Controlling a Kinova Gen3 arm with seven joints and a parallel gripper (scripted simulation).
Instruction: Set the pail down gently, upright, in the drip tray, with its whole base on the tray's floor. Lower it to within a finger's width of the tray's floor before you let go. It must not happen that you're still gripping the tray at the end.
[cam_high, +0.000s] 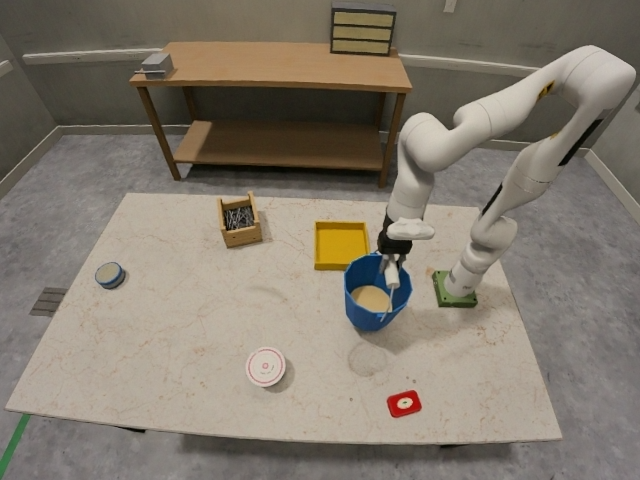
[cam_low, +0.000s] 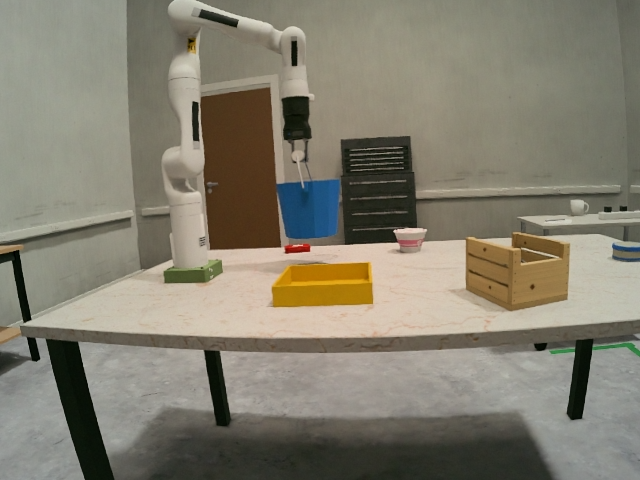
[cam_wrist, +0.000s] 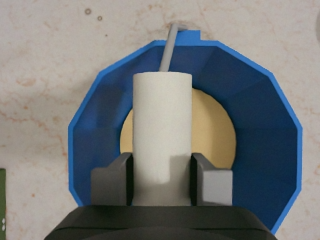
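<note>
A blue pail (cam_high: 377, 292) with a tan floor hangs upright in the air from its wire bail. My gripper (cam_high: 391, 264) is shut on the white grip of the pail's handle (cam_wrist: 161, 135). In the exterior view the pail (cam_low: 309, 207) hangs well above the table, under the gripper (cam_low: 298, 150). The yellow drip tray (cam_high: 341, 243) lies flat on the table, apart from the pail and just to its far left; it also shows in the exterior view (cam_low: 323, 284), nearer the camera than the pail. In the wrist view the pail (cam_wrist: 185, 130) is directly below me, over bare table.
A wooden crate of nails (cam_high: 238, 220) stands left of the tray. A white bowl (cam_high: 265, 366), a red flat box (cam_high: 403, 403) and a blue-rimmed tin (cam_high: 109, 274) lie on the table. The arm's green base (cam_high: 453, 290) is to the right of the pail.
</note>
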